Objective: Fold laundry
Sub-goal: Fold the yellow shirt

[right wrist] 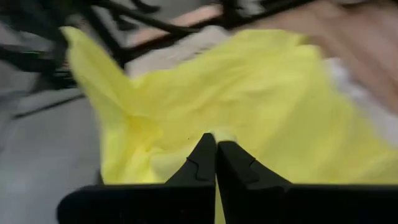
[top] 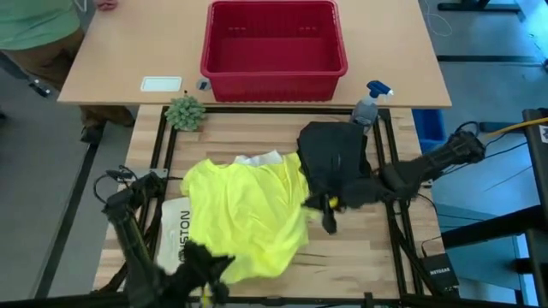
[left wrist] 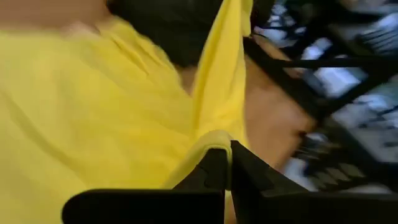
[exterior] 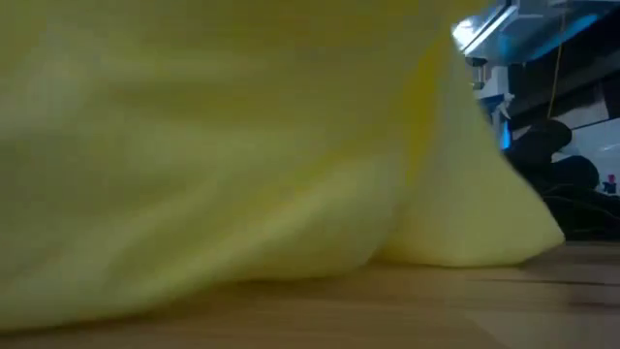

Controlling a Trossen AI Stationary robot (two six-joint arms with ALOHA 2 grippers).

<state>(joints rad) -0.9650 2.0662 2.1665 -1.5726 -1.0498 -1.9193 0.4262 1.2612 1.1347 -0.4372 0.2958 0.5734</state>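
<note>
The bright yellow T-shirt [top: 244,214] stretches across the middle of the table and fills the low view [exterior: 194,145]. My left gripper [top: 208,272] is shut on it near the table's near-left corner. My right gripper [top: 324,208] is shut on its right side. The black trousers [top: 334,154] lie bunched at the far right, partly under my right arm. A white cloth [top: 257,160] peeks out from under the shirt's far edge. No pink cloth is in view. My left gripper pinches a rolled fold at the shirt's edge [left wrist: 210,142] between its two shut fingers. From the hold the cloth runs away toward the far side. My right gripper pinches a small bunch of the shirt's cloth [right wrist: 221,134] between its two shut fingertips, coming from the table's right and slanting down. The shirt spreads away toward the left arm. Its lower part [exterior: 465,254] rests on the table.
A flat white item printed "HOUSTON" [top: 175,235] lies at the near left, partly under the shirt. A red basket [top: 274,47], a small plant [top: 186,111] and a spray bottle [top: 370,103] stand at the far side. Bare wood [top: 360,252] shows at the near right.
</note>
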